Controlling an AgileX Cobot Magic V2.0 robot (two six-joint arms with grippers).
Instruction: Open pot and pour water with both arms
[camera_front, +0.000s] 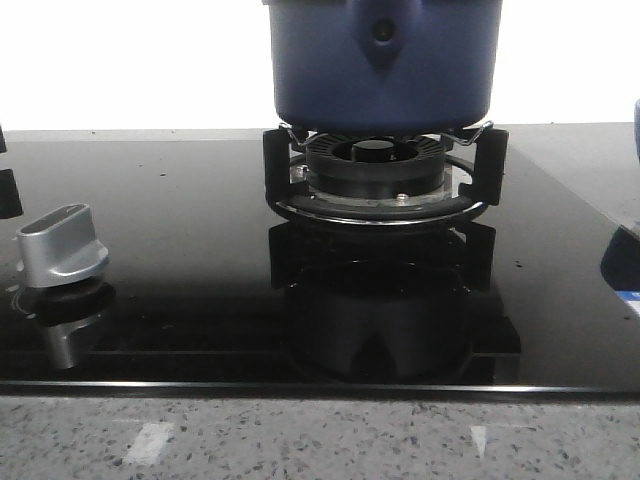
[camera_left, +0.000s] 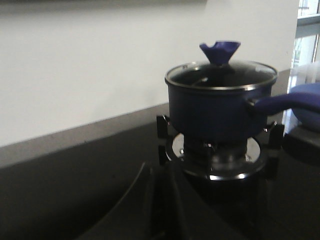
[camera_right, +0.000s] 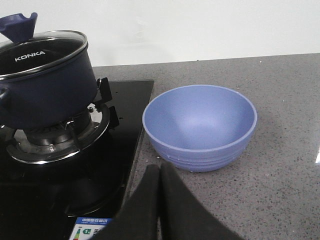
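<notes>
Nearest in the right wrist view, the right gripper (camera_right: 160, 172) has its two black fingers pressed together, holding nothing. Just beside it, on the front corner of the black glass hob (camera_right: 125, 150), lies a small energy sticker (camera_right: 94, 232) with Chinese characters on a blue band; the characters are too small to read. Past the fingers an empty light blue bowl (camera_right: 200, 127) stands on the speckled grey counter (camera_right: 280, 160), just beside the hob's edge.

The pot (camera_right: 45, 90) sits on the burner's black trivet (camera_right: 102, 97). White letters on its lid read KONKA. It is round and straight-sided, closed by a glass lid (camera_left: 221, 74) with a steel rim and a blue notched knob (camera_left: 220, 51). Its long blue handle (camera_left: 287, 100) juts forward toward the hob's front edge.

In the left wrist view the left gripper (camera_left: 160, 172) is dark and its fingers lie together, closed on nothing, well short of the pot.

From the front, a silver control knob (camera_front: 62, 245) stands on the glass at the left.
</notes>
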